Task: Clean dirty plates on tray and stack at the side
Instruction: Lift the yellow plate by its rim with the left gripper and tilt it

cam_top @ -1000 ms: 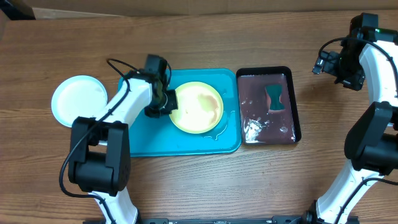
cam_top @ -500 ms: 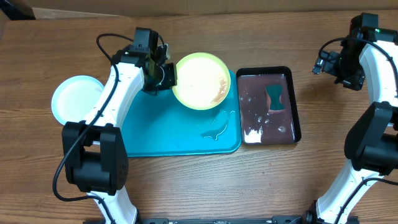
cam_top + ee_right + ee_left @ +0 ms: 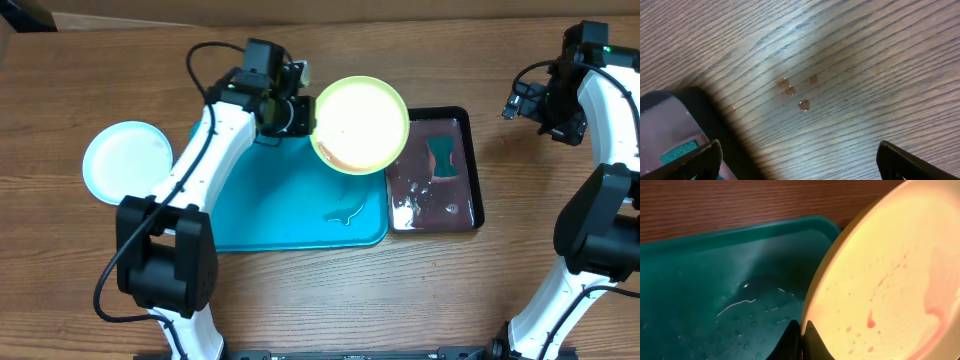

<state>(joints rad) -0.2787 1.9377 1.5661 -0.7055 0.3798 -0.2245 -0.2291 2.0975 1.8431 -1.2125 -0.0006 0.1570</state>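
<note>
Holding the yellow-green plate (image 3: 360, 125) by its frame-left rim, my left gripper (image 3: 311, 118) is clamped tight, upper centre of frame. Pinched only at that wet edge, the plate could slip free, I judge. It hangs frame-right of the grip, above the gap between the turquoise tray (image 3: 250, 205) and the black tray (image 3: 476, 170). My right gripper (image 3: 799, 147) gapes empty, upper right.

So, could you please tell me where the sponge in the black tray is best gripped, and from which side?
Grip the teal sponge across its pinched waist, coming straight down from above. It lies flat in the black tray, whose raised rim would likely block a sideways approach. The hourglass narrowing probably seats a two-finger grip best.
</note>
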